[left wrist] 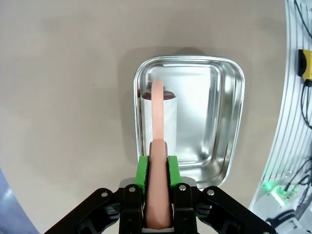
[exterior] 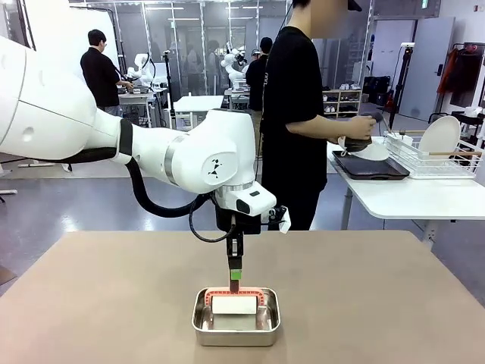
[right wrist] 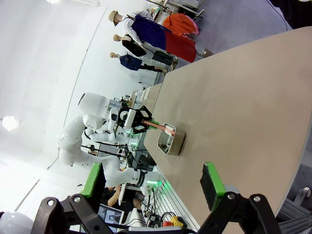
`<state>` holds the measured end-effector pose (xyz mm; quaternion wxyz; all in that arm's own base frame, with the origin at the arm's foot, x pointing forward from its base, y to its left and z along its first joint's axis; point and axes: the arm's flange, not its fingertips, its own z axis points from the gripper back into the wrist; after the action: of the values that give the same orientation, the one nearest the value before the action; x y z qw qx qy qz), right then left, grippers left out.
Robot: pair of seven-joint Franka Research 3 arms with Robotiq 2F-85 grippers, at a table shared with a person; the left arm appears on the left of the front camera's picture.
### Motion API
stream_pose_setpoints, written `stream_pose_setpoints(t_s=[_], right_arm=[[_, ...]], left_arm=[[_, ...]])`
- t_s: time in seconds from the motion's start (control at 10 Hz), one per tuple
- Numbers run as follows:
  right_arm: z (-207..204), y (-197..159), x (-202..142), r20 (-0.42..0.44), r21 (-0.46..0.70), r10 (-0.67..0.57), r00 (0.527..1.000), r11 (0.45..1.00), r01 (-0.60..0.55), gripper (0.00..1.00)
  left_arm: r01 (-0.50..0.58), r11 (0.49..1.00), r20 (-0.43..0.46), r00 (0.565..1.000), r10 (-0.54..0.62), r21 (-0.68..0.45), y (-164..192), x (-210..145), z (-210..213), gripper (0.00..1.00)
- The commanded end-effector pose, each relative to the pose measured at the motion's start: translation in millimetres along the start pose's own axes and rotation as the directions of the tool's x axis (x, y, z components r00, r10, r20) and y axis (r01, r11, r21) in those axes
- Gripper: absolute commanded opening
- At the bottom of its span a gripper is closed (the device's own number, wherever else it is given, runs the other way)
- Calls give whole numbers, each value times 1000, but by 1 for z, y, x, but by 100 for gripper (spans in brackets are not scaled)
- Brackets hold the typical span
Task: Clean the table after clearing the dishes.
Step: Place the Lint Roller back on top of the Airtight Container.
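Over the small rectangular steel pan, my left gripper hangs straight down, and its green pads are pressed tight on the long salmon-pink handle of a cleaning tool. I hold it upright, I think, so that the white roller-shaped head sits flat in the pan and can take what is there before it goes on the wood. The pan stands near my edge of the large beige-tan table, probably so that I reach it without stretching. My right gripper waits off to the side with both fingers wide apart and nothing between them, looking along the tabletop. At the smaller white table behind, a person handles a round white plate on a dark brown tray. So the dishes seem cleared, and wiping is the step not yet done.
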<state>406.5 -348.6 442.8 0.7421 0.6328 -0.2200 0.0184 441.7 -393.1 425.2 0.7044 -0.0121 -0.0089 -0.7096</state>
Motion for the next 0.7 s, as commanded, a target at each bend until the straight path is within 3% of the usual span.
stream_pose_setpoints(t_s=[0.0,0.6], right_arm=[[-2,3,-4,-1,-10,10,1000,1000,-10,100],[-2,3,-4,-1,-10,10,1000,1000,-10,100]], left_arm=[[-27,999,-13,1000,28,39,6,3,0,21],[-9,999,-23,1000,10,42,7,-2,-16,21]])
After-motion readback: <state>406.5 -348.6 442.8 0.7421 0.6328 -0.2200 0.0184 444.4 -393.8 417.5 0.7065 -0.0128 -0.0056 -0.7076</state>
